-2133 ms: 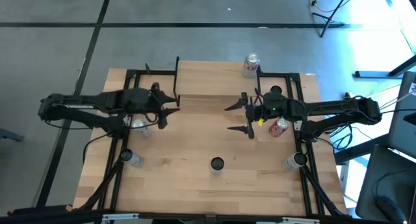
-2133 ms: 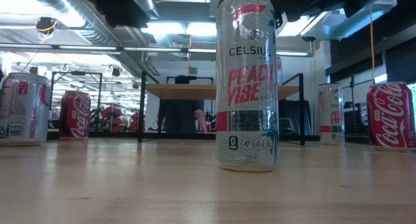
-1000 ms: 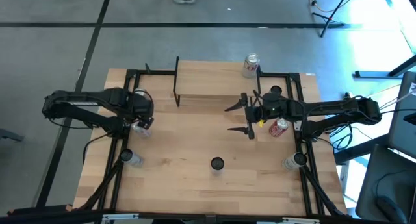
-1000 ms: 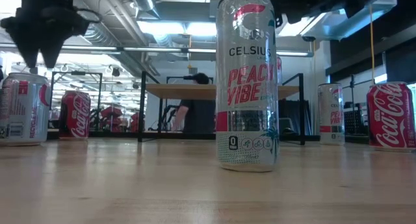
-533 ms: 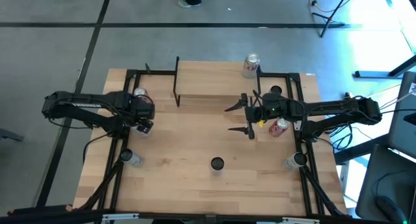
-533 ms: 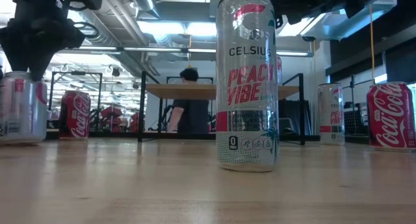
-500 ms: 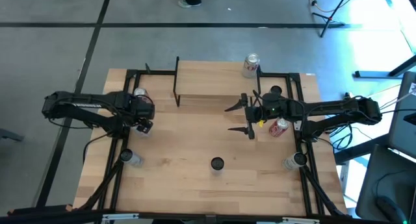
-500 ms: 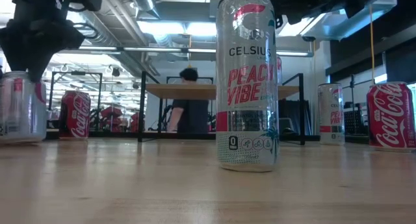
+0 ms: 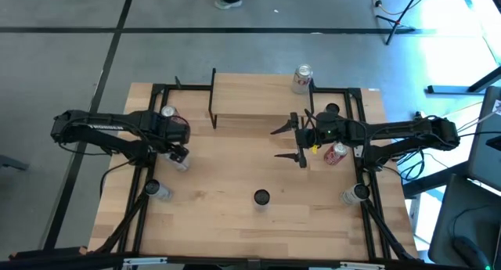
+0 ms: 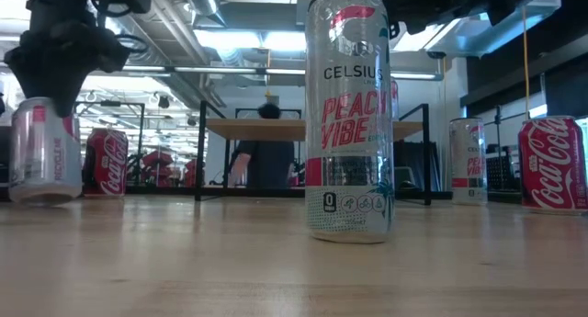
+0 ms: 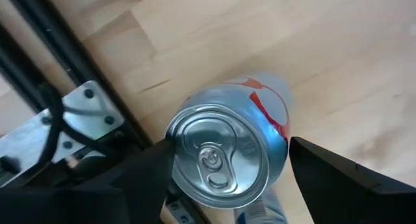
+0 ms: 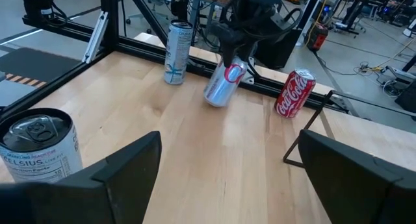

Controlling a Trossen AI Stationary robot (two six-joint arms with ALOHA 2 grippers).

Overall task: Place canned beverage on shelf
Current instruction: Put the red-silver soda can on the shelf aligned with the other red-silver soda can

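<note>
The wooden table point(image 9: 235, 223) spreads under both my arms; the shelf point(image 9: 258, 106), a light-wood board on thin black legs, sits at its far middle, between them; my left gripper point(image 9: 178, 154) hangs at the table's left edge, near the shelf's left end, so the shelf lies inward and toward the far side from it; my right gripper point(image 9: 288, 142) hovers just in front of the shelf's right part with its 2 fingers spread wide and nothing between them.

The left gripper is closed around a silver can with pink-red print point(image 11: 227, 152); in the left wrist view its top faces the camera and my dark fingers point(image 11: 338, 178) press its 2 sides; in the low view the can point(image 10: 41, 152) still has its base edge at the table top, tilted a little, long axis near upright.

I judge the carry belongs to my left arm, which holds the can; the can wants to go over the board's near edge, then down flat on its base.
</note>
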